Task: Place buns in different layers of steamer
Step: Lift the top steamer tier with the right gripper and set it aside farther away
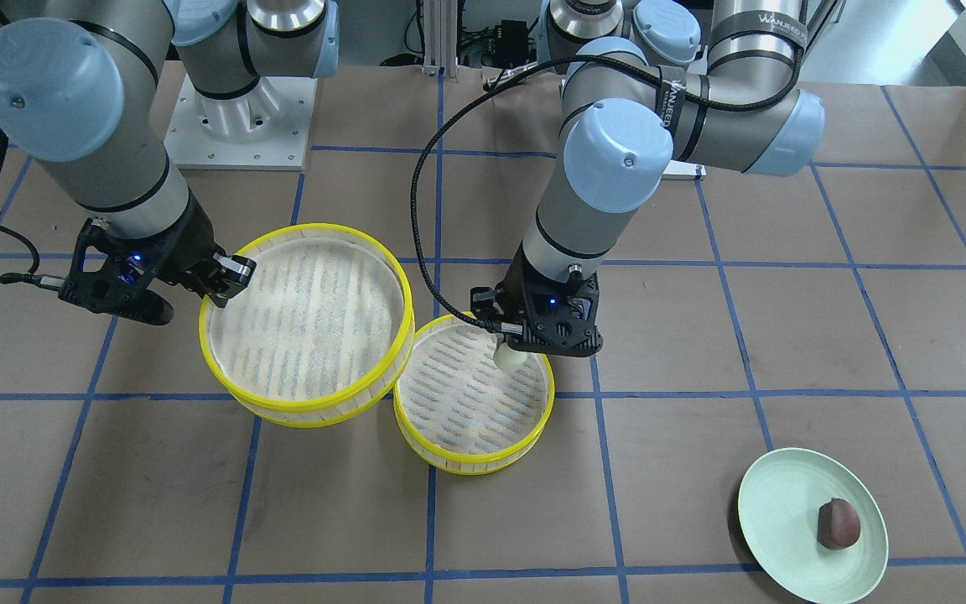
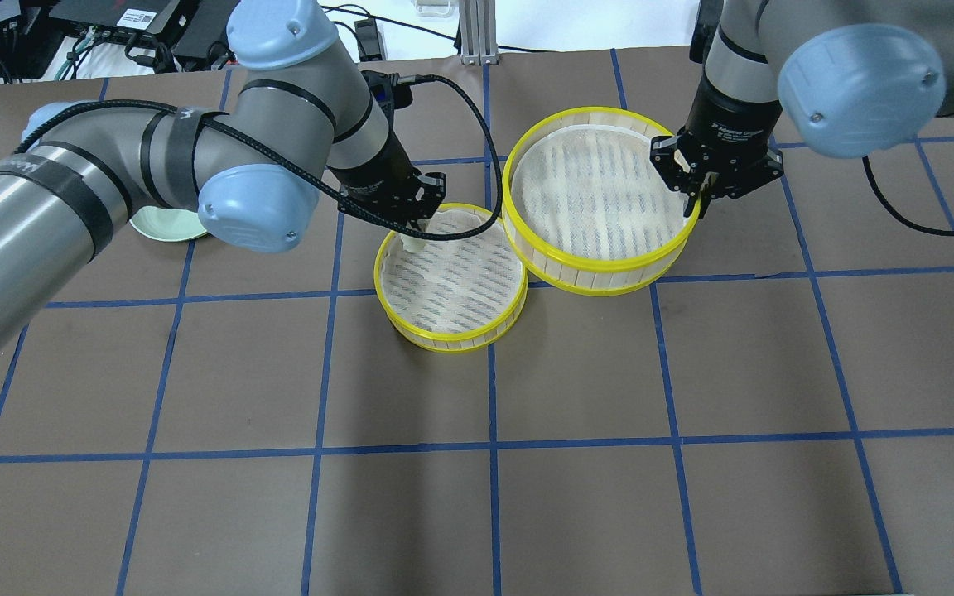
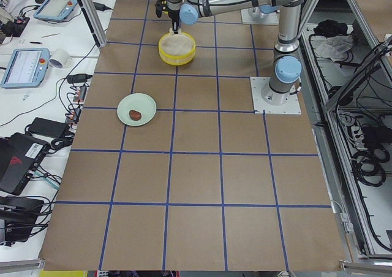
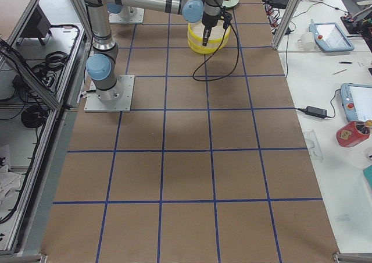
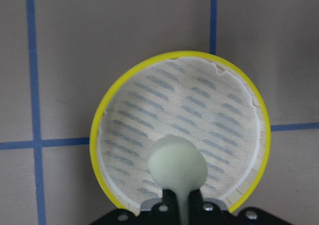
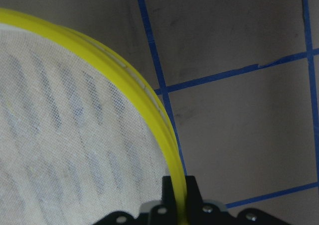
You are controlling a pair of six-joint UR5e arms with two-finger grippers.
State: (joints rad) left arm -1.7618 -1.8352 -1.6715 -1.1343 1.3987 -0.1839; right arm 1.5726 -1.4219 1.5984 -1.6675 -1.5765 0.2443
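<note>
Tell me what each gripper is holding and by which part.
Left gripper pinches the cream-white bun by one end, above a steamer tier. Right gripper clamps the other tier by its yellow rim.

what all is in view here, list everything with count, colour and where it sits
cream-white bun: one, cream-white, pinched in the left gripper, inside the rim of the tier on the table
plate: one, pale green, apart from both tiers
dark bun: one, reddish-brown, lying on the plate
tier on the table: one, yellow rim, white mesh floor, no bun lying in it
held tier: one, yellow rim, white mesh floor, beside the other tier, rim clamped by the right gripper
table: one, brown with blue grid lines
tablet-like devices: two, blue-edged, on the side bench
left gripper: one, black, shut on the cream-white bun
right gripper: one, black, shut on the held tier
</note>
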